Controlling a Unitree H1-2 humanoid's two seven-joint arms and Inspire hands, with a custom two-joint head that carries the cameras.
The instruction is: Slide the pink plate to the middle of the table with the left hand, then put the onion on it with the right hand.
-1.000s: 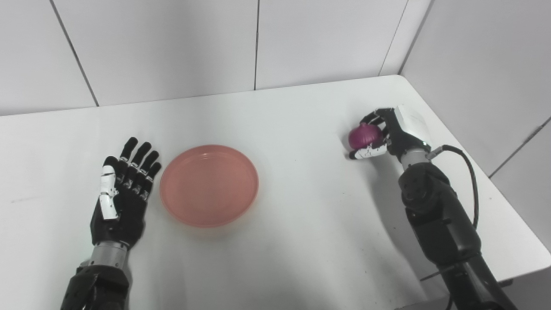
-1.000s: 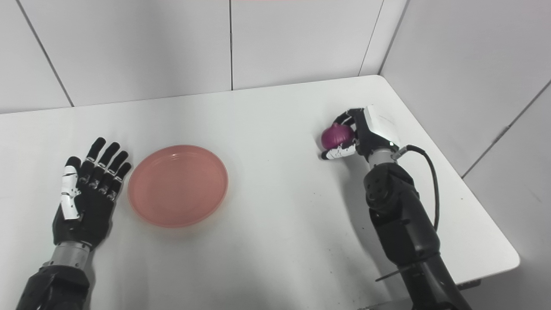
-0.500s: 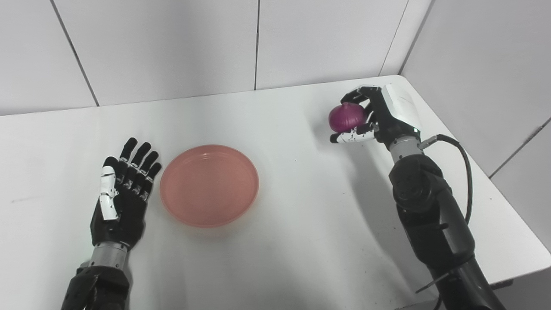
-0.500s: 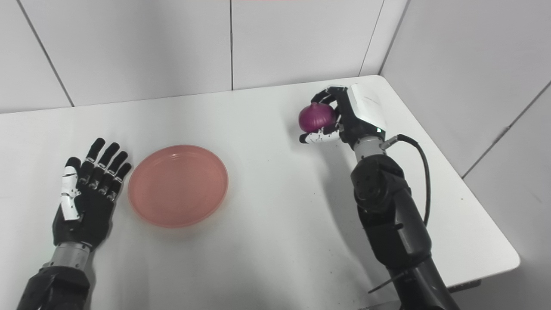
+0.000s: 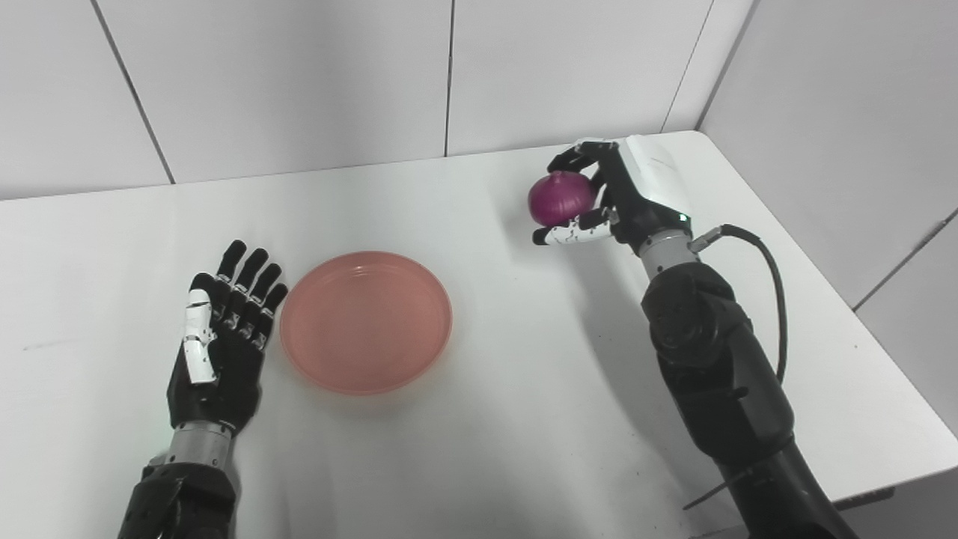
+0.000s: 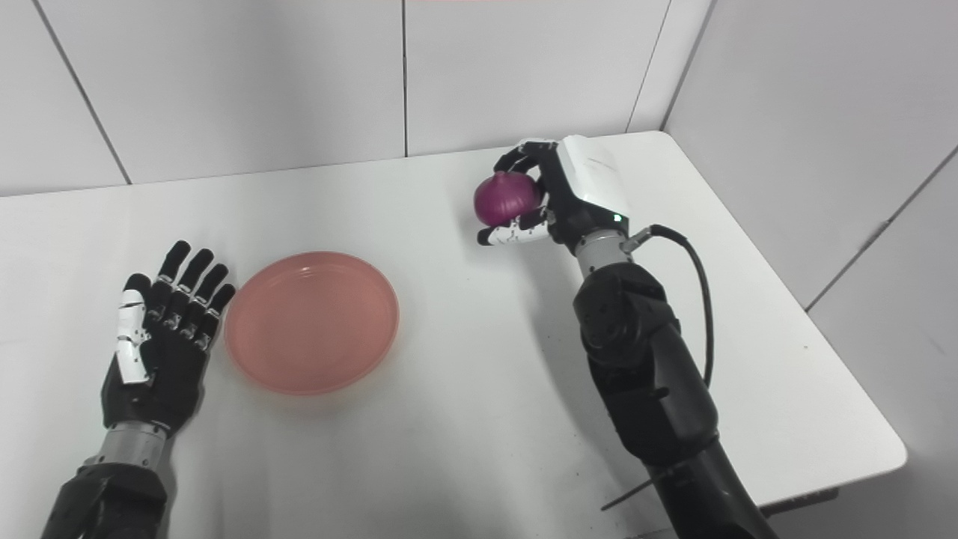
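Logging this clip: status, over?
Right hand shut on onion, above table. Left hand open, flat beside pink plate. Plate empty, path clear.

My left hand lay flat on the table just left of the plate; my right hand held the onion up, well right of it

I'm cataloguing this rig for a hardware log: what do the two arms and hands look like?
Both arms are black and bulky, with a silver metal wrist ring. The left hand is black with a white thumb. The right hand has black fingers, a white back plate and a white thumb; a black cable loops beside its forearm.
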